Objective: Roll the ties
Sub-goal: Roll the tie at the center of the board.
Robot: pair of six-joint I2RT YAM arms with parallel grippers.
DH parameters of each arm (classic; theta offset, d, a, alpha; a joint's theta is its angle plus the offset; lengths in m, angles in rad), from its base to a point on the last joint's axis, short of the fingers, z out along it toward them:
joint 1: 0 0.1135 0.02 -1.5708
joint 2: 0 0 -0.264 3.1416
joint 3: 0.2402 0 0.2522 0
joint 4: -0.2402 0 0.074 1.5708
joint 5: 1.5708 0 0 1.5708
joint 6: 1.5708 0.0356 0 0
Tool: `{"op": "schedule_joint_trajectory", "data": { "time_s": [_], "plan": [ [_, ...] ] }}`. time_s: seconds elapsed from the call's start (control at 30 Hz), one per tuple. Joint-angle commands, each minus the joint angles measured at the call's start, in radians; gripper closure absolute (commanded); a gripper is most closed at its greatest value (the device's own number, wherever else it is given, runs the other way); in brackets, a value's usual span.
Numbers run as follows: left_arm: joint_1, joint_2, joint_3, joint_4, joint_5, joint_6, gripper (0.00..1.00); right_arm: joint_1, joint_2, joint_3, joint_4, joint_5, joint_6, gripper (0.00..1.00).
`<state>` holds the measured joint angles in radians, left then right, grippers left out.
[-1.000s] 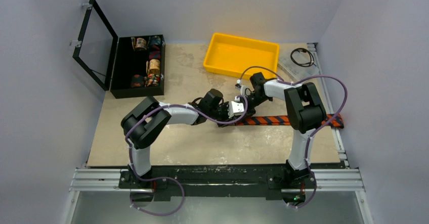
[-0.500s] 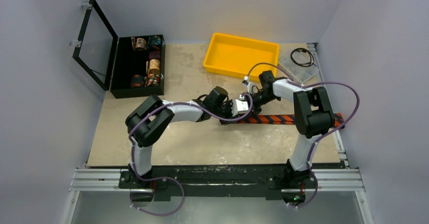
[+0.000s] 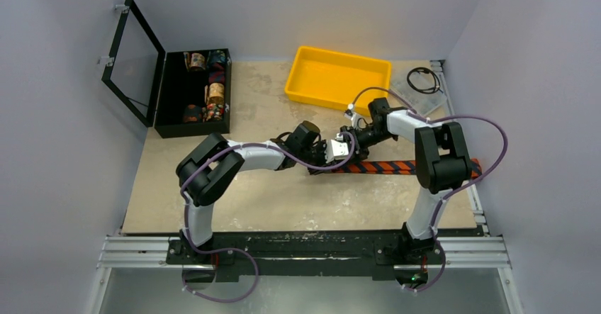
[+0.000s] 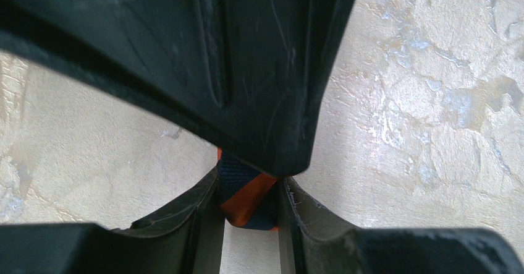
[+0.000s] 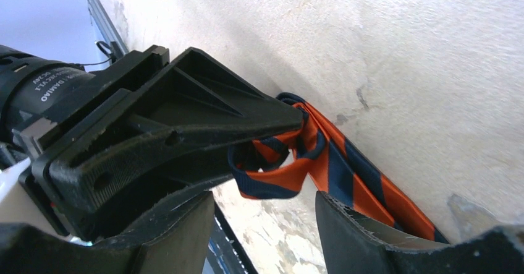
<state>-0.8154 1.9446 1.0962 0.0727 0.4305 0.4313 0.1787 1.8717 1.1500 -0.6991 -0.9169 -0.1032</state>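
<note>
left gripper (image 4: 248, 192) clamped, right gripper (image 5: 264, 198) spread

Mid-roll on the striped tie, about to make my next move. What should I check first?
1. Left gripper clamped on the rolled end of the tie: ok.
2. Right gripper jaws apart, not gripping: ok.
3. Winding tight: not ok, it gapes loosely.
4. Unrolled length straight and flat on the table: ok.
5. Far end free of snags: cannot tell, the right arm covers part of the length.
</note>
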Motion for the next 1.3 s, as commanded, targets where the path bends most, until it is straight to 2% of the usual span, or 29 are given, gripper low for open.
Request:
{"op": "schedule_joint_trajectory", "data": {
  "time_s": [0.0, 0.07, 0.3, 0.4, 0.5, 0.67, 0.87, 1.07, 1.27],
  "plan": [
    [0.005, 0.096, -0.056, -0.254, -0.113, 0.029, 0.71, 0.037, 0.032, 0.042, 0.047, -0.005, 0.036, 0.41],
    [0.005, 0.094, -0.056, -0.256, -0.113, 0.029, 0.71, 0.038, 0.053, 0.045, 0.055, 0.016, 0.038, 0.46],
    [0.005, 0.071, -0.074, -0.246, -0.092, 0.035, 0.70, 0.028, 0.058, 0.039, 0.072, 0.176, 0.031, 0.88],
    [0.010, 0.051, -0.088, -0.230, -0.057, 0.033, 0.67, 0.031, 0.069, 0.043, 0.060, 0.236, 0.009, 1.00],
    [0.030, 0.000, -0.137, -0.154, 0.021, 0.019, 0.56, 0.045, 0.096, 0.040, 0.069, 0.303, -0.004, 1.00],
    [0.101, -0.117, -0.268, 0.138, 0.165, -0.073, 0.39, 0.070, 0.138, 0.025, 0.082, 0.403, -0.007, 1.00],
    [0.113, -0.121, -0.326, 0.325, 0.207, -0.098, 0.34, 0.085, 0.176, 0.040, 0.069, 0.457, 0.006, 1.00],
    [0.082, -0.025, -0.258, 0.462, 0.181, -0.232, 0.30, 0.087, 0.178, 0.027, 0.081, 0.445, 0.017, 1.00],
    [0.018, 0.051, -0.197, 0.490, 0.103, -0.240, 0.32, 0.096, 0.167, 0.016, 0.098, 0.367, 0.026, 1.00]
  ]
}}
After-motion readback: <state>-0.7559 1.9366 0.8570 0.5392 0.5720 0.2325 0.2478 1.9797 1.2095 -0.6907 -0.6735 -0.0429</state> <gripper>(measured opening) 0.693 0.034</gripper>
